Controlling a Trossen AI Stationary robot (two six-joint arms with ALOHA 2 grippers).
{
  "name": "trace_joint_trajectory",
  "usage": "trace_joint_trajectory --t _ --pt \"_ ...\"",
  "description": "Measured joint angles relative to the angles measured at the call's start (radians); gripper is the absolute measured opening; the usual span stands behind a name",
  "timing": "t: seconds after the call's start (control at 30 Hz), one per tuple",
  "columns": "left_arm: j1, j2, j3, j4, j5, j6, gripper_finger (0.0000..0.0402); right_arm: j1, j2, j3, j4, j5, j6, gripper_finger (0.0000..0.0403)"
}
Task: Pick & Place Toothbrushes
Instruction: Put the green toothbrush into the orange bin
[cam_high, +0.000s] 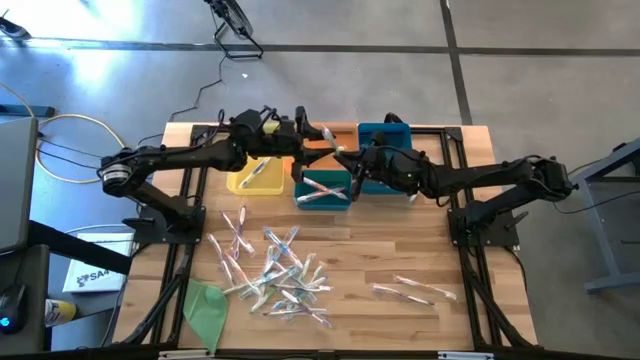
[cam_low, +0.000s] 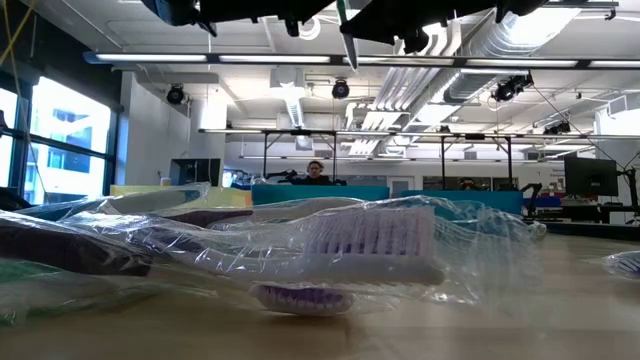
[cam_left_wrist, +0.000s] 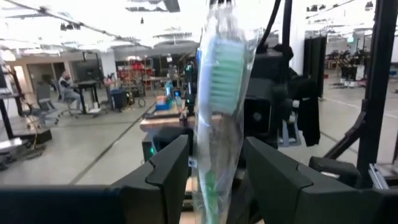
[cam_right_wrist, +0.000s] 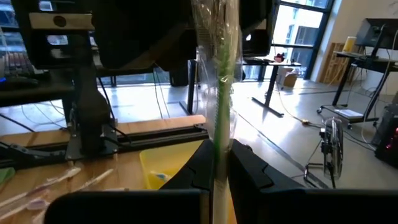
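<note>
Wrapped toothbrush (cam_low: 370, 245) lies closest to the low camera on the desk (cam_high: 400, 250), part of the loose toothbrushes (cam_high: 275, 272) still scattered mid-desk. Both arms meet at the far edge over the bins: yellow bin (cam_high: 256, 176), teal bin (cam_high: 322, 190), blue bin (cam_high: 385, 150). Right gripper (cam_right_wrist: 216, 163) has its jaws closed on a green-handled toothbrush (cam_right_wrist: 219, 93), held upright in its wrapper. Left gripper (cam_left_wrist: 214, 165) has jaws spread either side of that same brush, not pinching. Looks like a handover or regrasp step; next, probably left closes, right lets go, then drop into a bin.
</note>
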Motion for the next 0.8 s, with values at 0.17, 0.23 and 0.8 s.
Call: trace_joint_trajectory --t 0.17,0.23,0.8 --pt "0.0 0.004 0.002 0.003 0.024 0.0 0.0155 -0.005 0.0 0.0 -0.009 0.006 0.0 0.0017" --pt "0.0 0.004 0.002 0.002 0.024 0.0 0.0154 -0.01 0.0 0.0 -0.01 0.004 0.004 0.0017" --pt "0.001 0.004 0.002 0.003 0.008 -0.001 0.0022 -0.019 0.0 0.0 -0.017 -0.006 0.006 0.0017"
